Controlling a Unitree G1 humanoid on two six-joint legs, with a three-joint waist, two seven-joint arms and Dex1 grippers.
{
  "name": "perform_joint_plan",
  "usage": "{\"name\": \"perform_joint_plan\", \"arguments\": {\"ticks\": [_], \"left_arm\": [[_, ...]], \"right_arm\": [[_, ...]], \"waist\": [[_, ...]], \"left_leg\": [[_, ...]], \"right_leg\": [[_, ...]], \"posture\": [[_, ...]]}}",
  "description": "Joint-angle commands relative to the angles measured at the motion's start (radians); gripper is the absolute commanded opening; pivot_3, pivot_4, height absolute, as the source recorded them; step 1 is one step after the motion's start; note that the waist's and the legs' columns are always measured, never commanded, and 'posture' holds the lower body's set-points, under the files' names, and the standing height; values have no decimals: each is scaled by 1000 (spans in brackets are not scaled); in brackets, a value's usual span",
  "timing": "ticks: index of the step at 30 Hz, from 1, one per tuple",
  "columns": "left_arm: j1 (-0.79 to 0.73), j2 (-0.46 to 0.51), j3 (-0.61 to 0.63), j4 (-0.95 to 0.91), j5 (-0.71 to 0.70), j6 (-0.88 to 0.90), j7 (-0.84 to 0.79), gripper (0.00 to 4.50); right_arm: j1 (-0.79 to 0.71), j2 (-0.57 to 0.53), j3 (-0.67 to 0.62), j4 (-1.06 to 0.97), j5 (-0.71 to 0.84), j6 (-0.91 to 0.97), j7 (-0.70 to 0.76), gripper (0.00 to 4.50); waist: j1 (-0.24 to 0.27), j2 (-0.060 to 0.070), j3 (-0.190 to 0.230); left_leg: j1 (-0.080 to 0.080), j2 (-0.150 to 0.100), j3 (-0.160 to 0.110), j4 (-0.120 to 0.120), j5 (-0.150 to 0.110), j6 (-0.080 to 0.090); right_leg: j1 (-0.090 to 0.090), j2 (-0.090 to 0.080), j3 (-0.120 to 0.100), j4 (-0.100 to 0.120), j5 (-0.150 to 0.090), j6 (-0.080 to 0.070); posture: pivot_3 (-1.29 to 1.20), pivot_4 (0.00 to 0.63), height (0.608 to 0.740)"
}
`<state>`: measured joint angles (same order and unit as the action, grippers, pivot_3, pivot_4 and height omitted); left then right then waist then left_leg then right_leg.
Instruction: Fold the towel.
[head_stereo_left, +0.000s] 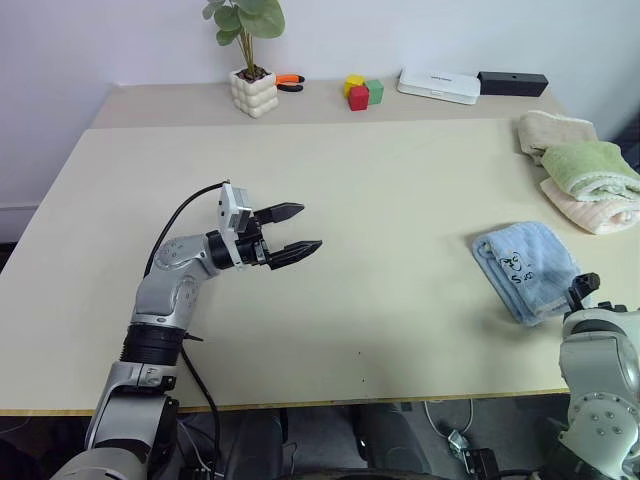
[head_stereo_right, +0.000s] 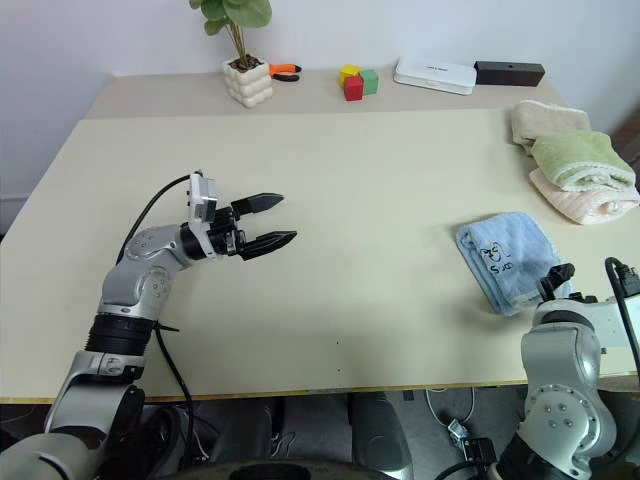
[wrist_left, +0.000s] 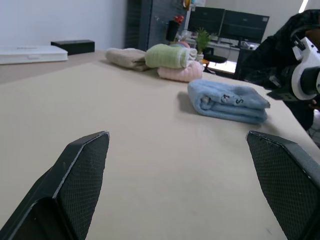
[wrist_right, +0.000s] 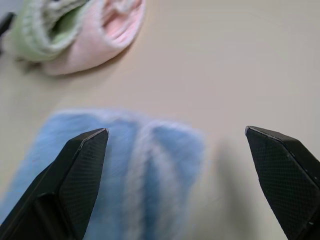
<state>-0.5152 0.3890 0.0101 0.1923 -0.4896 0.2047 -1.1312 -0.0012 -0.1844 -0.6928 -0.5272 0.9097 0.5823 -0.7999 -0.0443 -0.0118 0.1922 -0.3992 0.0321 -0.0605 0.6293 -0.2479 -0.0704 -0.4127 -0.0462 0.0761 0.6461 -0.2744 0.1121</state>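
The towel (head_stereo_left: 527, 268) is light blue and lies folded into a small thick bundle near the table's right front, its dark printed mark facing up. My right gripper (wrist_right: 175, 131) is just in front of the towel's near end, open, with nothing between its fingers. The towel (wrist_right: 125, 165) lies under the left finger and the left part of the gap in the right wrist view. Over the middle-left of the table my left gripper (head_stereo_left: 295, 232) hovers open and empty, pointing right toward the towel (wrist_left: 227, 101).
A beige towel (head_stereo_left: 553, 128), a green rolled towel (head_stereo_left: 592, 165) and a pink towel (head_stereo_left: 598, 211) sit together at the right edge. Along the far edge stand a potted plant (head_stereo_left: 252, 90), coloured blocks (head_stereo_left: 363, 92), a white box (head_stereo_left: 438, 85) and a black box (head_stereo_left: 512, 83).
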Motion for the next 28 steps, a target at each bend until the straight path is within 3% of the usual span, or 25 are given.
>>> {"name": "perform_joint_plan", "arguments": {"ticks": [1, 3, 5, 8, 10, 13, 17, 21, 28], "left_arm": [[1, 10, 26, -27, -5, -31, 0, 4500], [-4, 12, 29, -22, 3, -35, 11, 4500], [-6, 33, 43, -7, 10, -44, 13, 4500], [-3, 56, 51, 1, 19, -60, 17, 4500], [1, 66, 56, -2, 16, -58, 23, 4500], [10, 78, 64, -11, 16, -59, 29, 4500], [69, 107, 93, -88, 10, -42, 61, 4500], [144, 120, 125, -174, -14, -21, 96, 4500], [251, 125, 132, -301, -25, 14, 152, 4500]], "right_arm": [[-40, -106, 13, 16, -64, -15, 106, 4462], [-72, -223, 73, 54, -123, -25, 260, 4462], [-135, -379, 207, 111, -177, -46, 550, 4462], [-153, -499, 365, 134, -222, -106, 884, 4462], [-141, -539, 436, 128, -289, -195, 1040, 4462], [-138, -554, 473, 117, -244, -215, 1236, 4462], [-105, -606, 563, 139, -353, -378, 1520, 4462], [-133, -591, 584, 201, -335, -387, 1638, 4462], [-209, -532, 618, 255, -356, -377, 1696, 4462]], "waist": [[-2, 0, 0], [-3, 0, 0], [-11, 2, 1], [-13, 0, 0], [-7, -1, 0], [3, -1, 1], [4, -2, 1], [3, -3, 2], [1, -3, 2]], "left_leg": [[0, 0, 0, 0, 0, 0], [1, 0, 0, 0, 0, 0], [2, 0, 2, 0, 0, 0], [6, 0, 1, -1, -1, 1], [6, 1, -1, -2, -2, 3], [4, 0, 0, -1, -2, 3], [1, -1, 0, 2, -2, 3], [3, -1, 0, 2, -2, 3], [6, 0, 0, 1, -2, 3]], "right_leg": [[0, 0, 0, 0, 0, 0], [0, 0, 1, 0, 0, 0], [1, 0, 2, 0, 0, 0], [4, 2, 2, 0, 0, 0], [5, 3, 0, 0, -1, 2], [4, 0, -1, 0, -2, 4], [4, -1, 0, -2, -2, 5], [5, -1, -1, -1, -2, 4], [6, 0, 0, 0, -2, 4]], "posture": [[0, 150, 740], [0, 150, 740], [0, 150, 740], [0, 150, 740], [0, 150, 740], [0, 150, 740], [0, 150, 740], [0, 150, 740], [0, 150, 740]]}}
